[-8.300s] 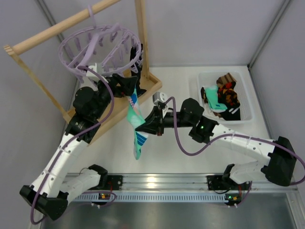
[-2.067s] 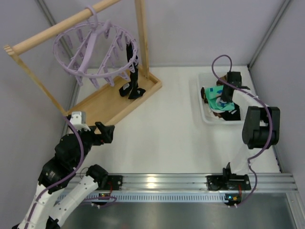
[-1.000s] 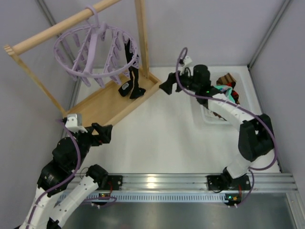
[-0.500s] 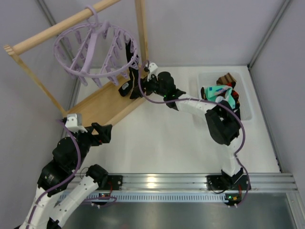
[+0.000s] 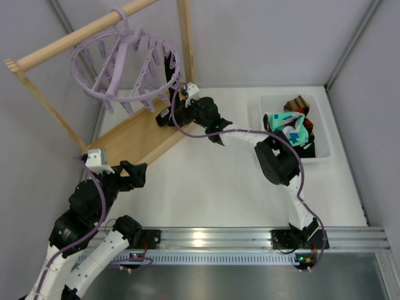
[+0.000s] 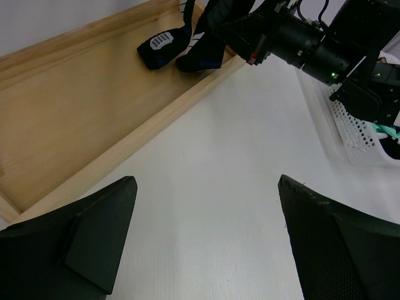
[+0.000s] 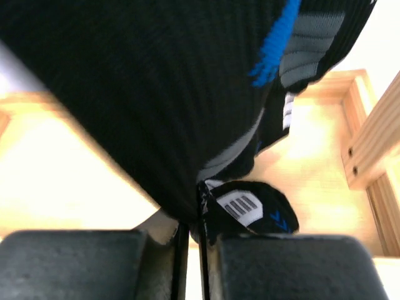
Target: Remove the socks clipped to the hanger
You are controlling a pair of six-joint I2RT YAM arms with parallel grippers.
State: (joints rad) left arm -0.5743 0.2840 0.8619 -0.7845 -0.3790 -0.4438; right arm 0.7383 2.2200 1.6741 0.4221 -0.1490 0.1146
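The right tool is closed to a thin slit, and the fabric of a black sock with blue and grey marks runs down into that slit, so it appears to be pinching the sock's lower part. From above, the right arm stretches across the bench toward 11 o'clock. The sock hangs from the 3 o'clock side of the hanger, a pale lavender ring hooked over a wooden rod. The sock's toe touches the wooden tray under the ring, just beside a second black toe. Other socks lie heaped in a white basket at 2 o'clock. The left tool is spread wide, holds nothing, and hovers over bare bench at 8 o'clock, well apart from the hanger.

The step in hand looks like taking this black sock off its clip. The next move probably calls for a firm pull down and away from the ring until the clip lets go, then a carry to the basket.
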